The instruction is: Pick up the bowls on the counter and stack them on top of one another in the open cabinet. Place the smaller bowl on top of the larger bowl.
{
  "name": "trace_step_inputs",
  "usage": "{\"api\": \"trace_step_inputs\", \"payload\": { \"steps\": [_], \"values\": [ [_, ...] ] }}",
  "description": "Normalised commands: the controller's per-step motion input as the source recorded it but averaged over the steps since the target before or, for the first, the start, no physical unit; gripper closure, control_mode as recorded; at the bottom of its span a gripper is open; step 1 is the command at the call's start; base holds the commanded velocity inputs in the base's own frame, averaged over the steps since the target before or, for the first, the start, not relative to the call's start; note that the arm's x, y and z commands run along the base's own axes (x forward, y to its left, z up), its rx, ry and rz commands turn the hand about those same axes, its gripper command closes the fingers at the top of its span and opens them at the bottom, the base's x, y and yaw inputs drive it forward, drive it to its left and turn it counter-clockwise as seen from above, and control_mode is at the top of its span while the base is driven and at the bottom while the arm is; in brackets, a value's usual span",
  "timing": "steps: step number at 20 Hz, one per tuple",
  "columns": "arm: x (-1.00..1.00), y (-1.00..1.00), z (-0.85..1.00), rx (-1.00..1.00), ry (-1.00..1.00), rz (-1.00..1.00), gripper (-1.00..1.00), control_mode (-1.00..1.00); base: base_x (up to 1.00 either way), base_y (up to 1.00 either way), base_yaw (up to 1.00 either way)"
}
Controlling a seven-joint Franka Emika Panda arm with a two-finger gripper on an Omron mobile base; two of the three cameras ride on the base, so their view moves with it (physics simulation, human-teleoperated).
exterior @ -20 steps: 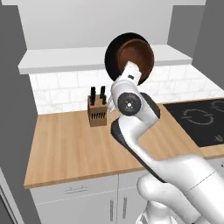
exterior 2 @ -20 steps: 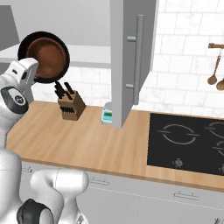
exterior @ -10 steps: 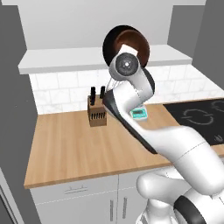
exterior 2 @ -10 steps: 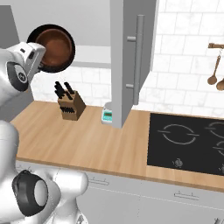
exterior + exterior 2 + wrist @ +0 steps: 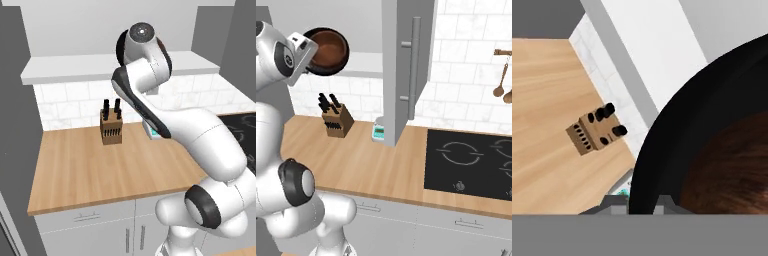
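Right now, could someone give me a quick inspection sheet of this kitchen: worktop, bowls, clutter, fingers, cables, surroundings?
Surface: the counter is light wood, bare at the front.
Job's things: one bowl is held tilted up near the open cabinet shelf.
Clutter: a knife block and a small teal-faced gadget stand near the wall.
Fingers: the gripper has one finger on each side of the black rim.
Cables: nothing seen.
Surroundings: cooktop, hanging spoons, white tiles.
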Motion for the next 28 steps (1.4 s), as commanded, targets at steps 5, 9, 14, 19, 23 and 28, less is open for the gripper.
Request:
{"api": "trace_step_inputs", "payload": {
  "steps": [5,9,14,19,23,28],
  "values": [
    [0.31,0.00,0.23,-0.01,0.02,0.00,1.00,-1.00,0.00,0.00,0.00],
    [0.72,0.00,-0.04,-0.01,0.12,0.00,1.00,-1.00,0.00,0.00,0.00],
    [0.76,-0.03,-0.03,-0.01,0.05,0.00,1.00,-1.00,0.00,0.00,0.00],
    [0.86,-0.04,-0.05,-0.01,0.02,0.00,1.00,-1.00,0.00,0.00,0.00],
    [0.78,-0.01,-0.18,-0.06,0.00,0.00,-1.00,-1.00,0.00,0.00,0.00],
    [0.07,0.00,-0.12,-0.04,-0.02,0.00,-1.00,-1.00,0.00,0.00,0.00]
  ]
}}
